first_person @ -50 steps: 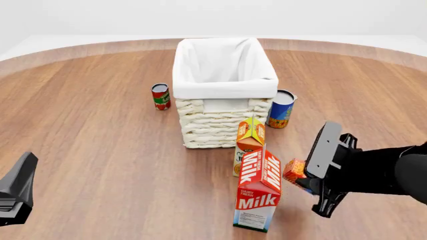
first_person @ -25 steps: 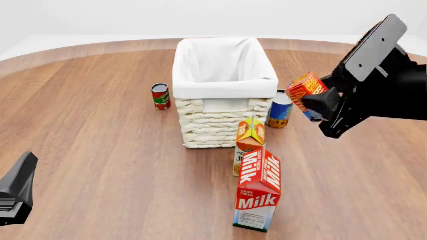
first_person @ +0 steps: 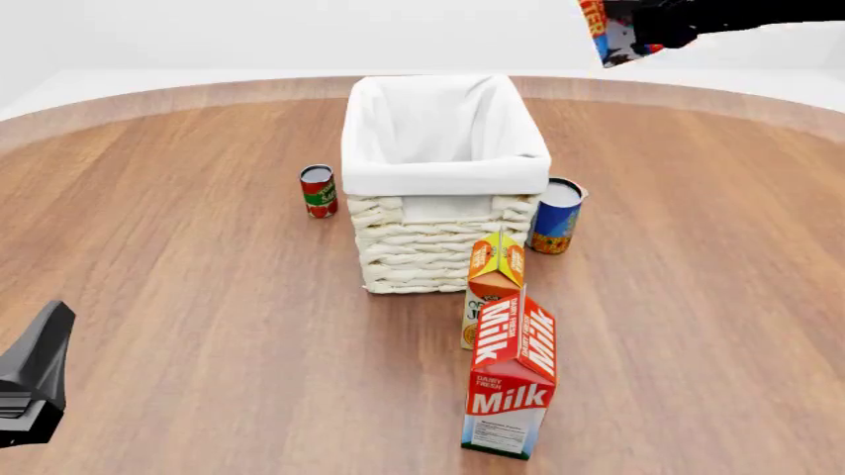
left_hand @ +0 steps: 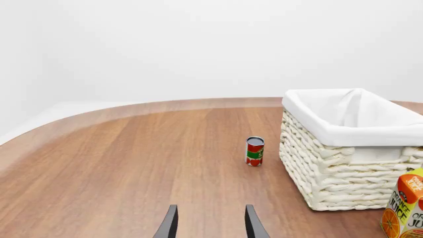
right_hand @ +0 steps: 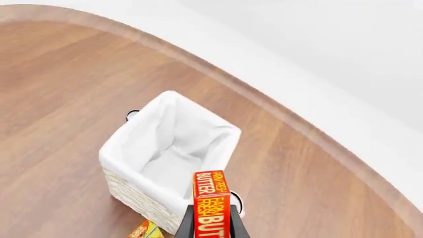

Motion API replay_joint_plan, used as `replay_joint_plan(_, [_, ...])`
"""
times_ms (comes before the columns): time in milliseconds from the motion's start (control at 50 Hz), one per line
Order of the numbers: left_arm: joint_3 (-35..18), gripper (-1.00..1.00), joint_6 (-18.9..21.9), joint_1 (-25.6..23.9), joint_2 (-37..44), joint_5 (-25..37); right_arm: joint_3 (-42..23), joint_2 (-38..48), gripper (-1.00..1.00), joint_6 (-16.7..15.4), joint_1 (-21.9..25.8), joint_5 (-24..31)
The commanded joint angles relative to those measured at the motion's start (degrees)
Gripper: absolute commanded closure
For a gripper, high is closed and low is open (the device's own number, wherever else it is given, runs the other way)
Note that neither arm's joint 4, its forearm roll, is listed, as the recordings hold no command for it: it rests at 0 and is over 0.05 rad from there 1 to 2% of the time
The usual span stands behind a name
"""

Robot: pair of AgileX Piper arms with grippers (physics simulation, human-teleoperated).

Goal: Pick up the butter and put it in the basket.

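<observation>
Since half a second ago the right end effector (first_person: 631, 38) has risen to the frame's upper right, clamped on the butter (first_person: 599, 28), above and right of the basket (first_person: 445, 148). Likely light, stiff; grip its flat faces.

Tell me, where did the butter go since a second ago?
The right gripper, shut on the butter, carried it from low beside the milk carton to high above the table, near the basket. Basket, cartons, cans and left gripper stayed put.
</observation>
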Motion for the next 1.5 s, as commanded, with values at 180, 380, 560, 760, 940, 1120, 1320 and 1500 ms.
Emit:
replay_joint_plan(180, [0.0,-1.0,0.0,0.0,0.0,0.0,-14.22,7.57,1.0,1.61,3.99,2.19])
replay_joint_plan(380, [0.0,-1.0,0.0,0.0,0.0,0.0,-21.09,13.96,1.0,2.5,5.98,3.01])
replay_joint_plan(560, [0.0,-1.0,0.0,0.0,0.0,0.0,-22.76,18.23,1.0,1.25,7.72,1.58])
replay_joint_plan(760, [0.0,-1.0,0.0,0.0,0.0,0.0,-26.68,25.22,1.0,2.14,6.19,0.15])
replay_joint_plan(940, [0.0,-1.0,0.0,0.0,0.0,0.0,-28.84,30.15,1.0,1.75,5.95,-0.44])
replay_joint_plan(1120, [0.0,-1.0,0.0,0.0,0.0,0.0,-29.33,32.59,1.0,1.59,5.91,-0.71])
replay_joint_plan(1320, [0.0,-1.0,0.0,0.0,0.0,0.0,-31.65,35.58,1.0,1.24,5.0,-0.64])
replay_joint_plan(1500, [0.0,-1.0,0.0,0.0,0.0,0.0,-30.21,35.76,1.0,1.21,5.17,-1.66])
